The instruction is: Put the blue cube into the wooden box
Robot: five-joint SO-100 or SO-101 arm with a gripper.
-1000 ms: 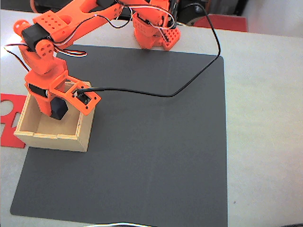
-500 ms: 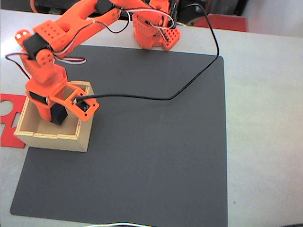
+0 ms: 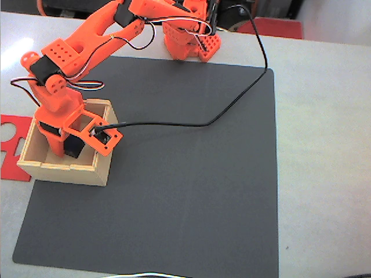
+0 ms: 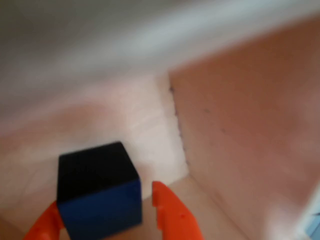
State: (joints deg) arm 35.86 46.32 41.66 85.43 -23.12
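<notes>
Hand [image 4: 107, 220] parted slightly around blue cube [image 4: 97, 192] inside wooden box [image 3: 81, 171], 9 o'clock on mat. Risk: cube snagging on withdrawing finger.

Fixed view looks down; wrist view sits close inside the wooden box [image 3: 40, 152].

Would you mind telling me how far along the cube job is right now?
Done: the blue cube has been carried inside the wooden box; the wrist view shows the box's inner walls and a corner around it. In hand: the tool sits low in the box with an orange finger on each side of the cube. Left: confirming the release, which is unclear, and lifting clear.
</notes>
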